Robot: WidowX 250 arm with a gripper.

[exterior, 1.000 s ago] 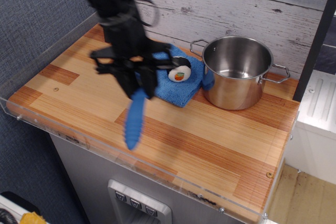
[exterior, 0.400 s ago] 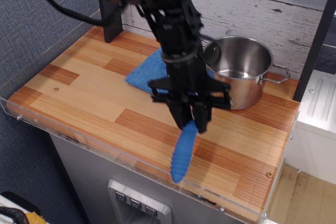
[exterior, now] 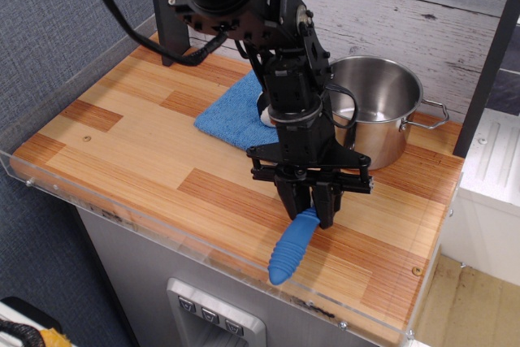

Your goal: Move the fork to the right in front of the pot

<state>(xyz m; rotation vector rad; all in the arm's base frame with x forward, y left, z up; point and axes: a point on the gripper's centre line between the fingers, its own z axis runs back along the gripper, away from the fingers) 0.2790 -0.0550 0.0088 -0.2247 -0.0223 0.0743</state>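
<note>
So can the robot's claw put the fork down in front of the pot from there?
Probably yes. The claw grips the fork over bare wood, the pot sits just behind it, and nothing lies on the countertop underneath.

Black jointed arm [exterior: 276,62] (looped black cables [exterior: 114,18]).

Mock kitchen: wooden countertop [exterior: 122,140], steel pot [exterior: 382,119], plank wall [exterior: 390,6].

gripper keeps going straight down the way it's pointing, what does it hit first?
Most likely the wooden tabletop in front of the pot. The gripper points down, shut on the fork, whose blue handle leads and would touch first. Height above the wood is unclear.
</note>
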